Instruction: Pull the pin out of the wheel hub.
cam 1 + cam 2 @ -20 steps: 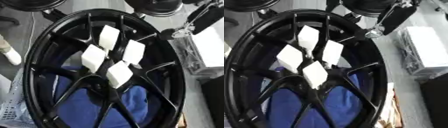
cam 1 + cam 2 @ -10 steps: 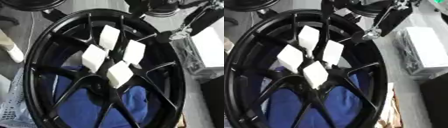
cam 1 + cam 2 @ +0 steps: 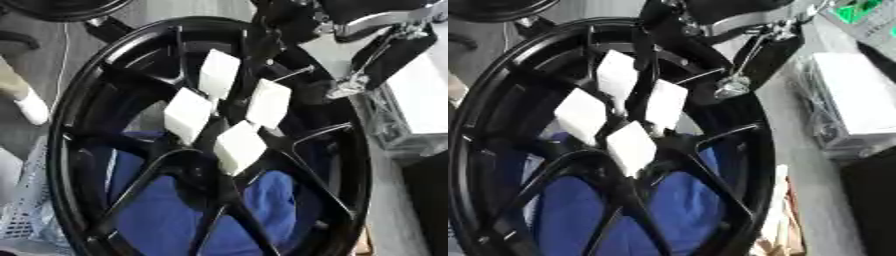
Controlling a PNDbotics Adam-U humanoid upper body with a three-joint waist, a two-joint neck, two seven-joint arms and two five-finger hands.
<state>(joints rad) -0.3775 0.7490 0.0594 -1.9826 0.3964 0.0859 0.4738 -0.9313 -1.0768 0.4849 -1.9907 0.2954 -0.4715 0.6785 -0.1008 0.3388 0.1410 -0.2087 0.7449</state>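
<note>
A big black wheel (image 3: 105, 165) fills most of both views, lying tilted, with its spokes running out from the middle to a broad rim. Through the gaps between the lower spokes a blue cloth (image 3: 157, 210) shows underneath.

Four white blocks (image 3: 239, 146) stand clustered round the middle of the wheel, close together and each a little tilted; they are the pins in the hub. One sits toward the top (image 3: 219, 74), one to the left (image 3: 187, 114), one to the right (image 3: 269, 103), and one nearest the bottom.

The right hand (image 3: 289, 25) comes in from the upper right, black with silver parts, and hangs over the top of the wheel. Dark fingers (image 3: 642, 45) reach down beside the right-hand block, just next to it; whether they touch or grip it, and how wide they stand, cannot be told. A shiny spoke edge (image 3: 293, 74) slants near the right-hand block.

To the right of the wheel lies a white box (image 3: 855, 100) on a grey surface (image 3: 389, 210). The left hand shows in neither view.
</note>
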